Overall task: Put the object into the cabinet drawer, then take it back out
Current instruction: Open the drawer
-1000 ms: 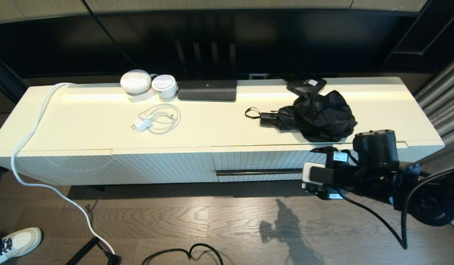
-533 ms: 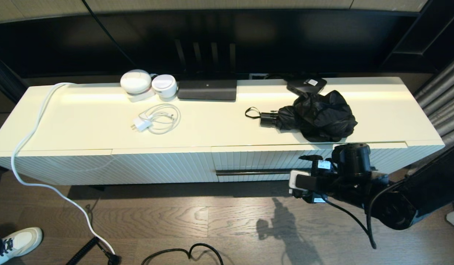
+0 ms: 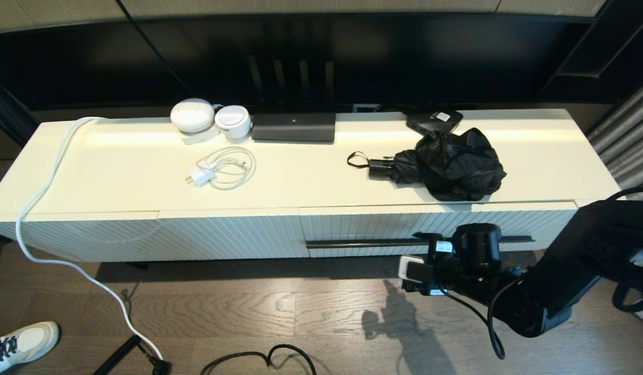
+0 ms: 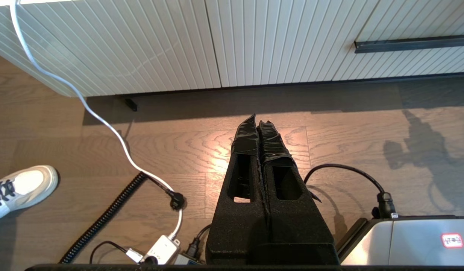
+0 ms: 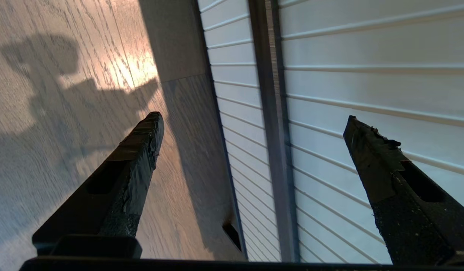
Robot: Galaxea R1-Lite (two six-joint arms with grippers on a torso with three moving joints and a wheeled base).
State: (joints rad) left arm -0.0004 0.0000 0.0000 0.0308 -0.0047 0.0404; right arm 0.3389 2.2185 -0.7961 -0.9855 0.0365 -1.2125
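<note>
Left gripper (image 4: 258,126), seen only in its wrist view, hangs over the floor, fingers together. One umbrella (image 3: 446,164) lies on the cabinet top above the one closed drawer (image 3: 379,226). Right gripper (image 5: 252,120) has dropped from cabinet-top level to the bar handle (image 3: 368,243), fingers wide apart, straddling it in the wrist view.

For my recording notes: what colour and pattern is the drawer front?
Cream-white with vertical fluting, crossed by a thin black bar handle. The drawer front shows best in the head view.
</note>
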